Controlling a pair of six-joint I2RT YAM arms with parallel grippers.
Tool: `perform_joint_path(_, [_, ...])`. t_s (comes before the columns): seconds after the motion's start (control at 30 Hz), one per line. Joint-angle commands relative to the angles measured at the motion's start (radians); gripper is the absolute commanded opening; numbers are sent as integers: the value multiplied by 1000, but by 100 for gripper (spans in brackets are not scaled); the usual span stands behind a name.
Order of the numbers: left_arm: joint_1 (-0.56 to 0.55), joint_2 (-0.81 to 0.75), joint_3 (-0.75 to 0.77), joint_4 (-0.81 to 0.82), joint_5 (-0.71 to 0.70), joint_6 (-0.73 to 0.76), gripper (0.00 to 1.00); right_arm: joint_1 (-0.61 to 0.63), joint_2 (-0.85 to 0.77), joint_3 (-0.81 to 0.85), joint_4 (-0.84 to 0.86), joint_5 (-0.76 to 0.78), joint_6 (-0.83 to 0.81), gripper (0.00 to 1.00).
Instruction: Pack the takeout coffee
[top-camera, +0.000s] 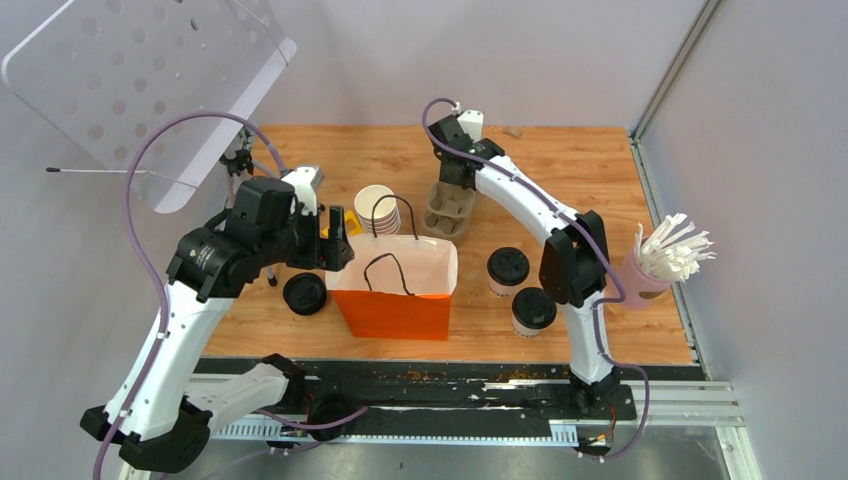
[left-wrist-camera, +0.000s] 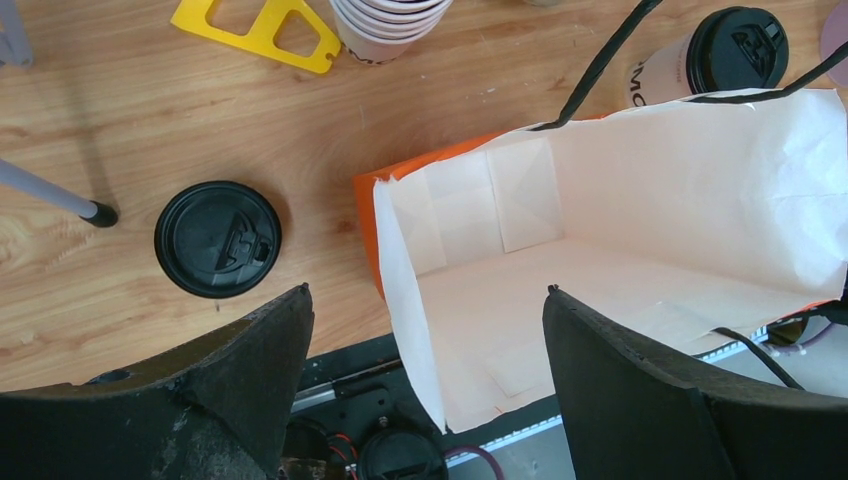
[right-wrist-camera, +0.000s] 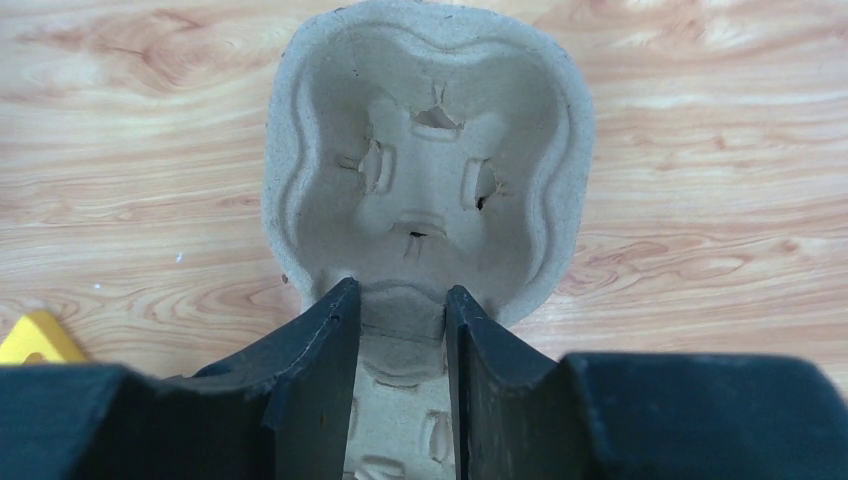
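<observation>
Right gripper (right-wrist-camera: 402, 290) pinches the cup carrier (right-wrist-camera: 430, 150) by its middle ridge. Left gripper (left-wrist-camera: 425, 295) hangs spread wide over the empty bag (left-wrist-camera: 680, 170). The takeout coffee (top-camera: 508, 270) (second lidded cup (top-camera: 533, 310) beside it) stands unpacked, well away from the right gripper, so all the packing's left.

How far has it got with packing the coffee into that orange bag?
Barely started. The orange bag stands open and empty. In hand: the right gripper pinches the cardboard carrier, while the left gripper hangs open over the bag's edge. Left: both lidded cups sit on the table, unpacked.
</observation>
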Motion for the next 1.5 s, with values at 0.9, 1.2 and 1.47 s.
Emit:
perform_joint_path(0.9, [0, 9, 18, -69, -66, -90, 80, 29, -874, -282, 290, -533, -471, 33])
perform_joint_path(1.2, [40, 45, 12, -24, 35, -152, 70, 269, -895, -317, 393, -724, -590, 37])
perform_joint_path(1.47, [77, 21, -30, -35, 63, -154, 62, 308, -852, -419, 508, -866, -668, 36])
